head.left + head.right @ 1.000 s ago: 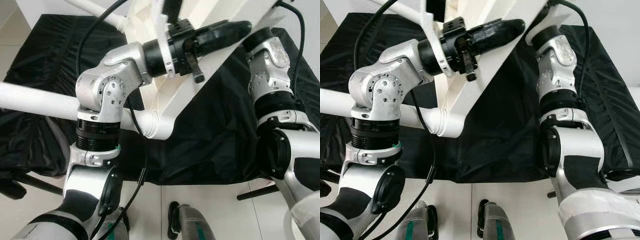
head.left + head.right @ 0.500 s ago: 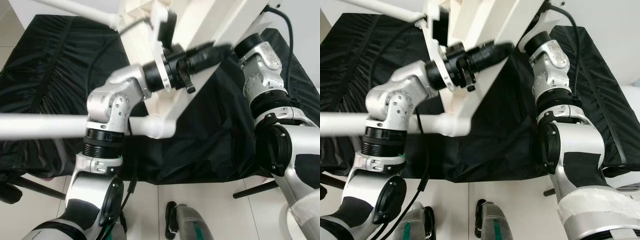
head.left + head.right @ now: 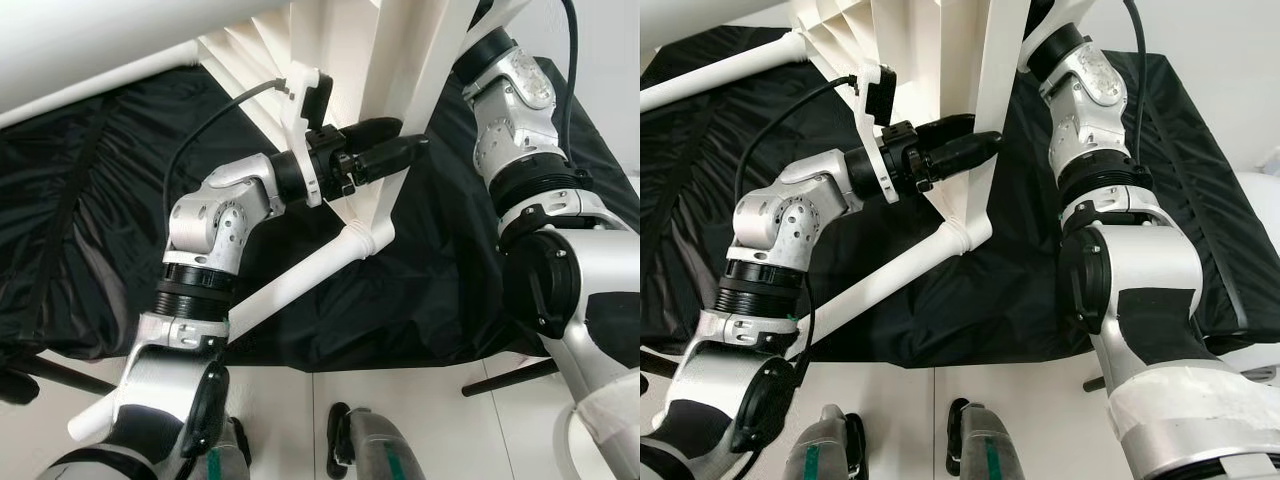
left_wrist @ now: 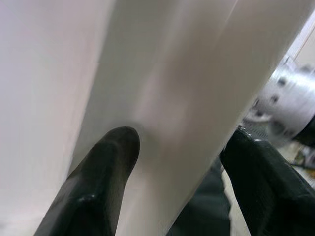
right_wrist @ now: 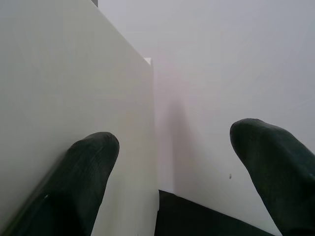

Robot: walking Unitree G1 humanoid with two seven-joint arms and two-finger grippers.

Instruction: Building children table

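White table frame (image 3: pixel 400 110) clamped between left claw (image 3: pixel 405 152) fingers

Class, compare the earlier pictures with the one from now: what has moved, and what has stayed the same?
The white children's table has been tilted up steeply. Its screwed-in leg, earlier lying almost level across the view, now slopes down toward the robot. The left hand has swung with it, fingers either side of the panel. The right hand stays at the panel's edge, and the black cloth lies as before.

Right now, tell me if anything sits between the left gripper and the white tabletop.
Nothing visible does. The left gripper already straddles the edge of the white tabletop, one finger on each side of the panel.
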